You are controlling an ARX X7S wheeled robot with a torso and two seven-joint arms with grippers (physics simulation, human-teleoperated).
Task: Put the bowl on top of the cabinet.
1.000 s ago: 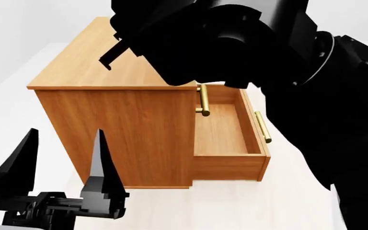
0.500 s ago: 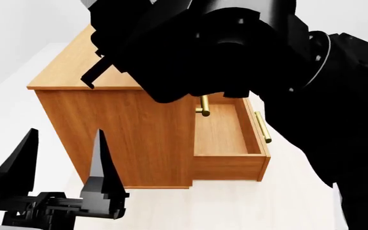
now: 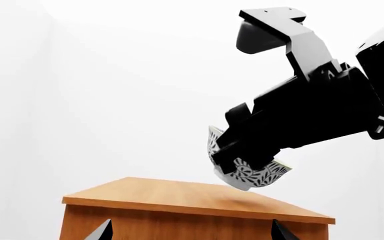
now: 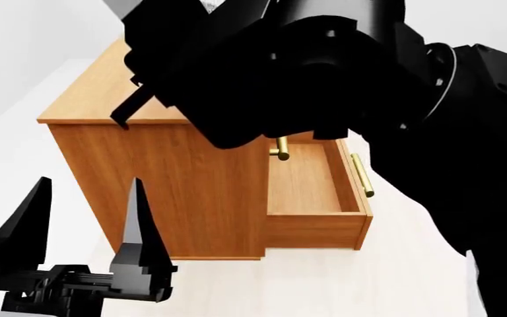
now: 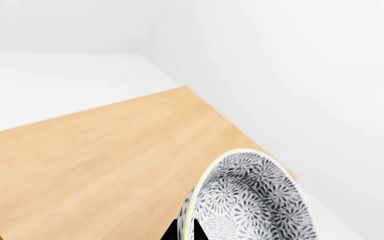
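Bowl (image 3: 249,175) is in the air just above the cabinet (image 3: 192,200) top, tilted, not touching the wood; left wrist view shows a faint shadow under it on the top. My right gripper (image 3: 235,150) is clamped on its rim, holding it over the top's surface. Right wrist view: bowl (image 5: 252,200) up close, rim edge-on, patterned inside facing the camera, cabinet top (image 5: 98,155) spread below it, white wall behind.

Head view: bowl itself hidden behind my right arm (image 4: 324,66), which blocks most of the cabinet's (image 4: 174,185) top. 1 drawer (image 4: 311,191) is pulled out on the cabinet's front, inside bare wood, brass bar handle (image 4: 362,175) on its face, another handle (image 4: 281,148) partly visible above it.

My left gripper (image 4: 82,218) is low, in front of the cabinet's side panel, 2 fingers spread apart, gripping nothing, well apart from the bowl. White floor (image 4: 324,284) under everything.
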